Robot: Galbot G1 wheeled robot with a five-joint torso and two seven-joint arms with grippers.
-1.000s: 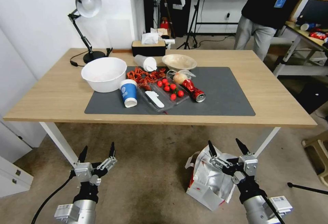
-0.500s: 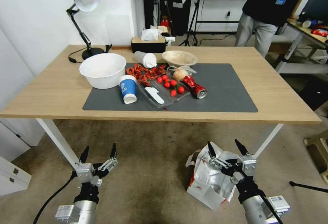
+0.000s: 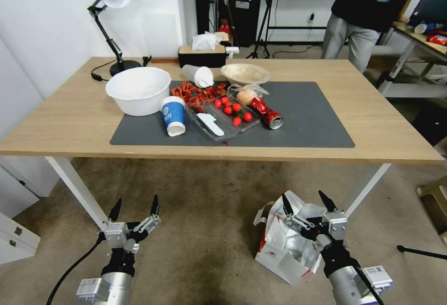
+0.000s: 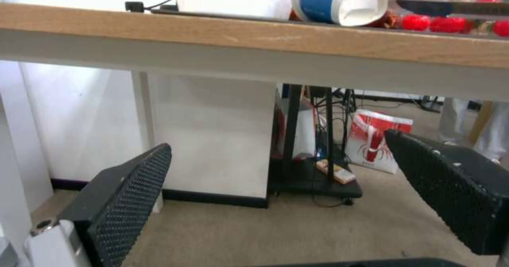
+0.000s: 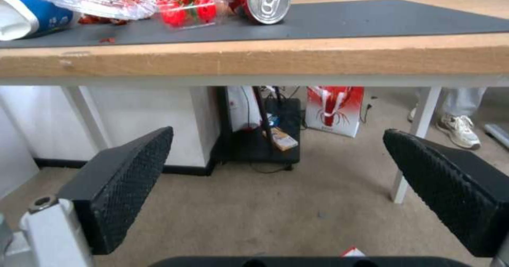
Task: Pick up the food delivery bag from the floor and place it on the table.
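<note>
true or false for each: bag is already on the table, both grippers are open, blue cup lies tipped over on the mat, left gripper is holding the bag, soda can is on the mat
1. The food delivery bag is on the table. False: it sits on the floor.
2. Both grippers are open. True: left gripper and right gripper hold nothing.
3. The blue cup lies tipped on the mat. True.
4. The left gripper holds the bag. False: it hangs apart from it; the right gripper is over the bag.
5. The soda can is on the mat. True.

White foil-lined bag (image 3: 285, 244) – crumpled, on floor (image 3: 209, 230)
</note>
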